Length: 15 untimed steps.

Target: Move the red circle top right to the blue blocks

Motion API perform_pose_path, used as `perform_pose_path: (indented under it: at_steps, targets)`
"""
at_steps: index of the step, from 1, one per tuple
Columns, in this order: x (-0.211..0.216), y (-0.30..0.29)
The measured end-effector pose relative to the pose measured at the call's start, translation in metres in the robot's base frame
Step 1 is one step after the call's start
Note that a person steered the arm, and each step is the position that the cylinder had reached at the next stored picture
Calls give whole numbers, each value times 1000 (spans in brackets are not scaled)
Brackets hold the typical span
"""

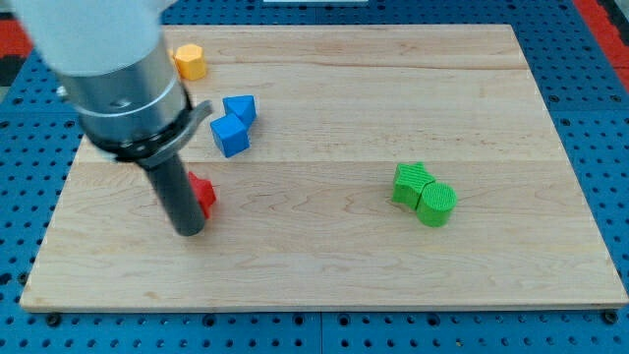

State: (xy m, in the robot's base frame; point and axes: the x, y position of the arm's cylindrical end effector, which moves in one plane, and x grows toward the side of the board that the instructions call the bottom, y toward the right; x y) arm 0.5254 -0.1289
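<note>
Pale wood, smooth and long-grained, makes up the board, which sits on a blue pegboard surface dotted with holes. At the view's left my arm's grey cylinder leans in from the top corner, narrowing to the dark rod, and my tip rests on the board with no claw on it to open or close. Touching the rod's right side is the red block, half hidden, so its shape is hard to call. Up near the top edge sits an orange hexagonal block. Just right of the arm, two angular blue blocks touch each other, above the red one. Well apart on the right, a ridged green block presses against a green cylinder.
</note>
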Motion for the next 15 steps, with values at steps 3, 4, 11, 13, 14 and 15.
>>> perform_pose_path:
  at_steps: [3, 4, 11, 13, 14, 15]
  targets:
    - [-53, -56]
    - [-106, -31]
    - [-280, -11]
    - [-215, 116]
    - [-211, 81]
    - [-156, 80]
